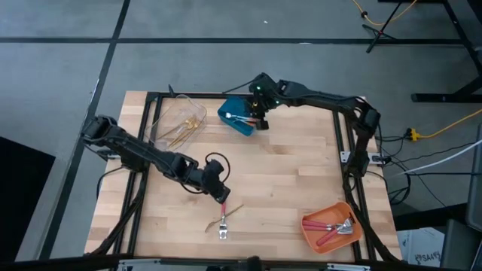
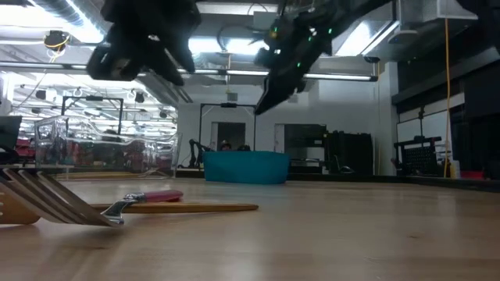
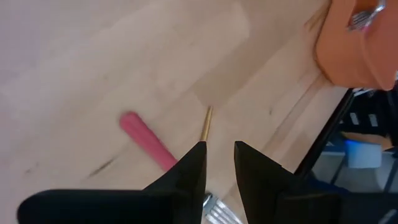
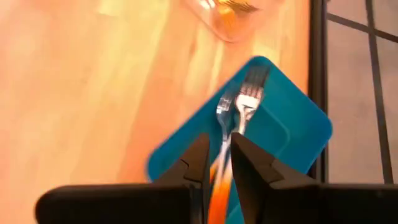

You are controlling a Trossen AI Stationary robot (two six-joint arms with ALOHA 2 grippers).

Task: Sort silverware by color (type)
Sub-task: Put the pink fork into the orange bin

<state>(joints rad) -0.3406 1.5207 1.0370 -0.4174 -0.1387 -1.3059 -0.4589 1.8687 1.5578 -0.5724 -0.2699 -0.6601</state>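
Observation:
A pink-handled fork [image 1: 224, 224] and a slim gold utensil [image 1: 230, 212] lie flat on the table near its front edge. My left gripper [image 1: 221, 198] is well above them, open, with nothing between its fingers [image 3: 194, 169]. The pink handle [image 3: 147, 140] and the gold tip [image 3: 207, 122] show past those fingers. My right gripper [image 1: 260, 123] hangs open by a narrow gap above the blue bin [image 1: 236, 119]. Two orange-handled forks [image 4: 244, 102] lie in that bin.
A clear bin [image 1: 179, 124] with gold utensils stands at the far left. An orange bin [image 1: 332, 226] with red-handled pieces stands at the near right. Black frame rails [image 1: 340, 143] run along the table's sides. Bare wood lies between the bins.

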